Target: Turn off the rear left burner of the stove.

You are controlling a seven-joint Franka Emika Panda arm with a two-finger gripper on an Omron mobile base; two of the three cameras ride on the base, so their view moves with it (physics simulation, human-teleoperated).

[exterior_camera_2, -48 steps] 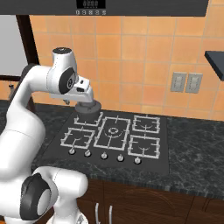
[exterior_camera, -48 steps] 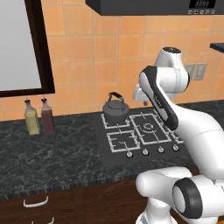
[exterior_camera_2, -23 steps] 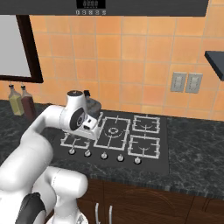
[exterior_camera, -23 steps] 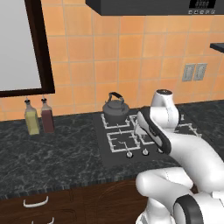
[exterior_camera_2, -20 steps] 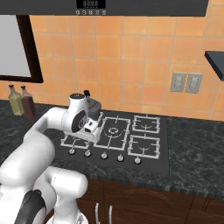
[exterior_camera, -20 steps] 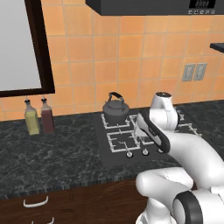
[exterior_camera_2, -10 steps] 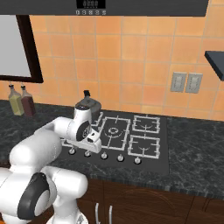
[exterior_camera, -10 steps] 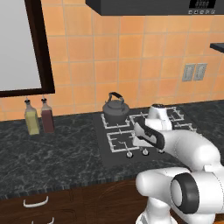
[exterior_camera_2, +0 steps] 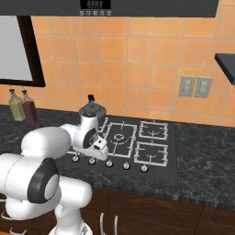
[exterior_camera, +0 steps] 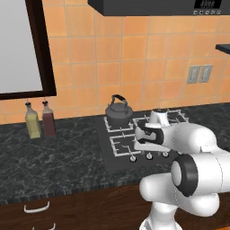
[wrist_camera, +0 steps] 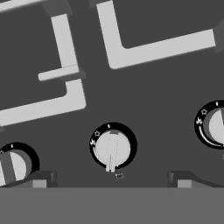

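The stove (exterior_camera: 107,152) is a dark cooktop with pale wire grates and a row of small silver knobs along its front. A dark grey kettle (exterior_camera: 118,112) stands on the rear left burner (exterior_camera: 108,121) and covers most of its grate. My gripper (exterior_camera: 143,144) hangs low over the front knob row, just in front of the kettle (exterior_camera_2: 92,110). In the hand view the gripper (wrist_camera: 111,179) is open, and its fingertips (wrist_camera: 39,179) stand either side of a silver knob (wrist_camera: 112,148) whose pointer aims down toward me. More knobs sit left (wrist_camera: 13,166) and right (wrist_camera: 214,127).
Two bottles (exterior_camera: 32,126) (exterior_camera: 48,122) stand on the speckled black counter (exterior_camera: 54,157) left of the stove. Wall outlets (exterior_camera_2: 195,86) sit on the orange tile behind. A range hood (exterior_camera_2: 114,7) hangs overhead. My arm blocks the stove's left part in the right base view.
The arm has folded down and forward. The hand dropped from high above the stove to just over the front row of knobs.
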